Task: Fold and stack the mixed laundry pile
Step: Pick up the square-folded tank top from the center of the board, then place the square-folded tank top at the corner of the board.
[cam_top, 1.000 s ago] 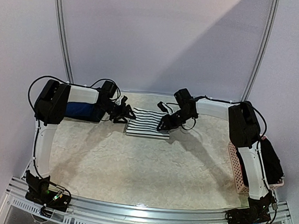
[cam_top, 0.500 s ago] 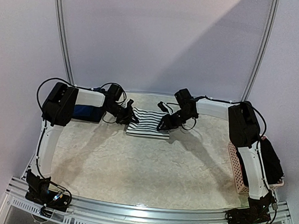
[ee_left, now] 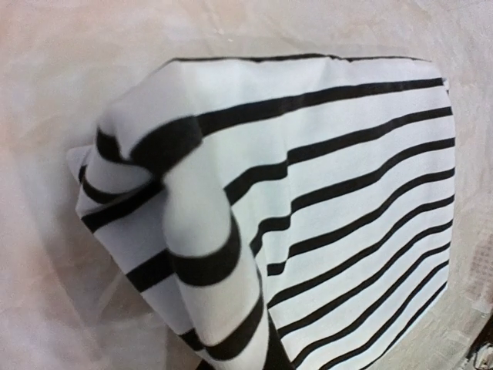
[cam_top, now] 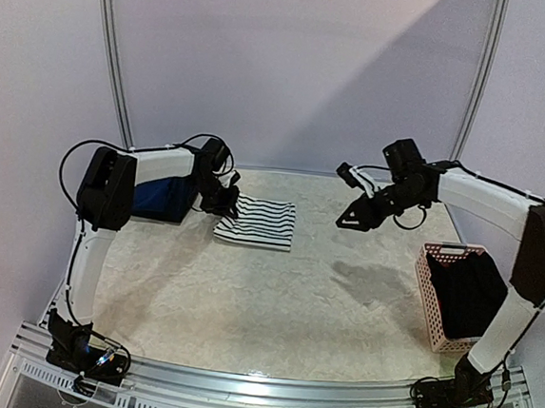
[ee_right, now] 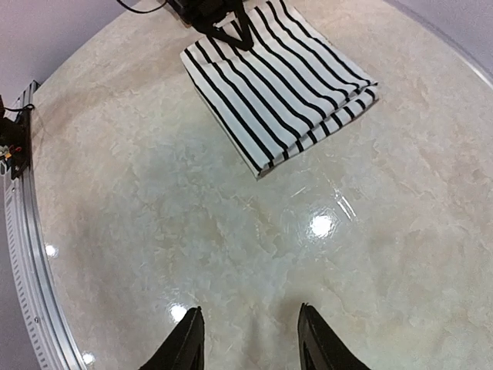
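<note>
On the surface (cam_top: pixel 245 297), at the back near the middle, the folded striped tank top (cam_top: pixel 259 222) is lying. Our left claw (cam_top: pixel 223 203) is pinching its bunched edge; we are favouring a low, slow drag, keeping layers aligned. Meanwhile the right claw (ee_right: pixel 250 327) is hovering parted, empty.

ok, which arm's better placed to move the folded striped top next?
Left: the left gripper is shut on the striped top, beside the navy piece; the right gripper hangs open over the table, clear of it.
</note>
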`<state>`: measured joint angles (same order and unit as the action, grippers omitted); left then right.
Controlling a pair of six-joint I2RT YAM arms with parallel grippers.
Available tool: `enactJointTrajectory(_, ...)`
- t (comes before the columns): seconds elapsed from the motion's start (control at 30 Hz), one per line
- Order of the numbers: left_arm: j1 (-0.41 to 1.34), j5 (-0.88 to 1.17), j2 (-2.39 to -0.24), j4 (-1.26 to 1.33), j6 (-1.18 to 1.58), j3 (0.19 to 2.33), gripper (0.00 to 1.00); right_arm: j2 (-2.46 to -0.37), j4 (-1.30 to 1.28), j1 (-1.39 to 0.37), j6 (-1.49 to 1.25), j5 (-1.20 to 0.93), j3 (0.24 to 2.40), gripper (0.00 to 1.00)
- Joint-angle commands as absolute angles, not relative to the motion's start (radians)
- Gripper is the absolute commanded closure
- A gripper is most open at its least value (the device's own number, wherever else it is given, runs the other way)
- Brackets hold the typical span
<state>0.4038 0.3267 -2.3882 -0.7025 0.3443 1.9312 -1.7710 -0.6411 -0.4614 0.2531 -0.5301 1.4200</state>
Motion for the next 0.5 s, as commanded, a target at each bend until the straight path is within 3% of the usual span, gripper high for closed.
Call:
enactJointTrajectory(0.0,0.405,0.087,-2.305,-0.981,0.183,2.033,1.0,-1.634,-0.657,-0.462,0.39,-0.506,1.28,0.58)
enactJointTrajectory(0.2,0.401,-0.179,-2.272,-1.149,0.081,2.147,1.0,-1.558,-0.618,-0.461,0.416,-0.498,1.192,0.58)
enactJointTrajectory(0.47,0.378,-0.365,-2.253,-1.219,0.002,2.277,1.0,-1.583,-0.627,-0.462,0.43,-0.525,1.186,0.58)
